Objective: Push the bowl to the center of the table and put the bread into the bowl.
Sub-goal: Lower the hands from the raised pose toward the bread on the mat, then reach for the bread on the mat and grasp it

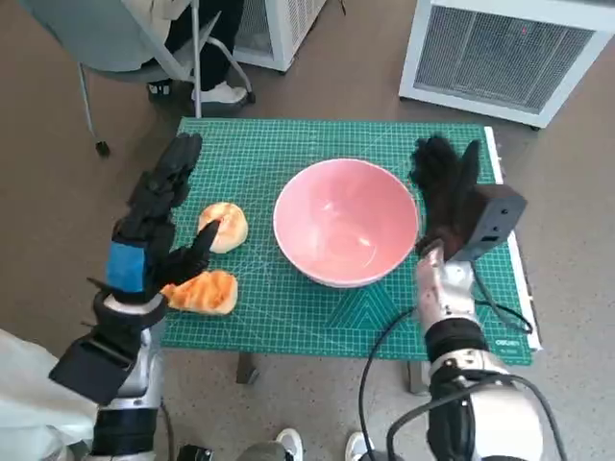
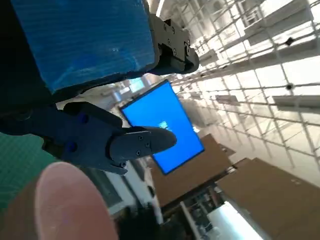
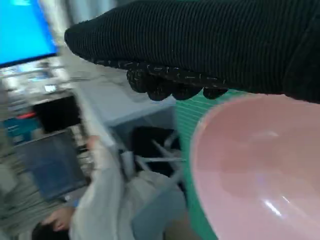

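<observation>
A pink bowl (image 1: 347,222) sits on the green cutting mat (image 1: 288,144) that covers the table, a little right of the mat's middle. It stands upright and has nothing in it.

The right hand (image 1: 448,182), in its black glove, is just beside the bowl's right rim, at the far right part of the bowl. Its fingers point away toward the far edge of the mat and hold nothing. The head view does not settle whether the glove touches the rim or stands just off it. In the right wrist view the gloved fingers (image 3: 170,85) hang over the bowl's (image 3: 260,170) rim with green mat showing between.

Two pieces of bread lie left of the bowl. The round bread (image 1: 225,227) is nearer the bowl, just beside its left rim but apart from it. The longer orange bread (image 1: 205,291) lies nearer the robot, close to the near left edge of the mat.

The left hand (image 1: 154,226) hovers at the left edge of the mat, fingers spread and reaching far, with nothing in its grasp. Its thumb (image 1: 200,245) points right, toward the round bread, ending just beside it, above the orange bread.

A person's legs and a chair (image 1: 135,58) show beyond the far left of the table.
</observation>
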Motion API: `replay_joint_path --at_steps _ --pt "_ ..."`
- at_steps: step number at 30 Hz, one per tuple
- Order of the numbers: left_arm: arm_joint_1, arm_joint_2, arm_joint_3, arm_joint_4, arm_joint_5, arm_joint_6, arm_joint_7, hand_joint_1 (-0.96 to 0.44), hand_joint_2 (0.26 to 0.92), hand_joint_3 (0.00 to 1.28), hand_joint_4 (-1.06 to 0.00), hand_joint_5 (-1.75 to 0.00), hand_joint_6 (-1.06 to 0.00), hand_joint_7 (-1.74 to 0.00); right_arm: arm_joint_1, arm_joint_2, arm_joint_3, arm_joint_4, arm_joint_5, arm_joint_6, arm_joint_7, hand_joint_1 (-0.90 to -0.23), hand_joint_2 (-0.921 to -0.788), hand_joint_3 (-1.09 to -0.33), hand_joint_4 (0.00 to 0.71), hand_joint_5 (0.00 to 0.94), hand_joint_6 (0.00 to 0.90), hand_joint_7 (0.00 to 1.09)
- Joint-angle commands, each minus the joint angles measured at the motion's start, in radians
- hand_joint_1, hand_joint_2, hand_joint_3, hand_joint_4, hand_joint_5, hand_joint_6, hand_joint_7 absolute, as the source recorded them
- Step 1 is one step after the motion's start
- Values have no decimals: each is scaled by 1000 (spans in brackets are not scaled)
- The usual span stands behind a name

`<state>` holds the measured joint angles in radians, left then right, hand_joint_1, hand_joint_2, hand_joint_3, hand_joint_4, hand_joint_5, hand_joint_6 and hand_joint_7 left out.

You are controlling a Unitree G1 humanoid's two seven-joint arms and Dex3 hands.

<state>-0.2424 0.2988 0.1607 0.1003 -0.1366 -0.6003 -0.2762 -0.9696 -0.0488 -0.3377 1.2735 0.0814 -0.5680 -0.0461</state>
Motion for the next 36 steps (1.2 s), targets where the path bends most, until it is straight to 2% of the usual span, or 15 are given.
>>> replay_joint_path --at_steps 1,3,5,8,13,16,22,29,36 --pt "47 98 29 -75 4 49 -54 -420 921 371 -315 -8 -376 -70 -7 -18 48 -43 -37 -114 21 -523 -921 -876 297 37 11 734" --pt "70 167 43 -111 30 77 -91 -433 921 363 -318 -8 -375 -63 0 -29 71 -77 -43 -187 66 -538 -921 -870 300 37 14 730" --pt "93 232 55 -154 56 117 -126 -446 921 352 -317 -7 -373 -58 6 -37 89 -113 -37 -252 120 -551 -921 -867 304 37 15 730" --pt "129 325 69 -226 92 200 -180 -461 921 319 -315 -5 -367 -51 19 -39 109 -178 -8 -342 210 -566 -921 -863 311 40 16 732" --pt "184 440 87 -344 143 369 -248 -455 921 138 -290 -1 -386 -44 48 -21 148 -302 59 -429 341 -589 -921 -822 331 47 1 803" --pt "211 484 87 -410 185 463 -273 -437 918 59 -283 0 -399 -35 74 -16 183 -377 74 -453 385 -608 -921 -803 339 52 5 841" --pt "239 523 61 -471 244 544 -307 -365 875 7 -277 0 -404 -21 116 -26 231 -468 59 -464 410 -621 -921 -804 340 59 0 863" --pt "253 558 14 -511 302 619 -360 -249 823 2 -265 0 -394 -9 141 -25 252 -499 45 -464 396 -603 -921 -838 331 67 -1 823" --pt "228 580 -53 -515 343 686 -415 -59 798 0 -237 0 -361 -1 157 -31 265 -517 9 -454 371 -594 -921 -861 302 62 -1 779"
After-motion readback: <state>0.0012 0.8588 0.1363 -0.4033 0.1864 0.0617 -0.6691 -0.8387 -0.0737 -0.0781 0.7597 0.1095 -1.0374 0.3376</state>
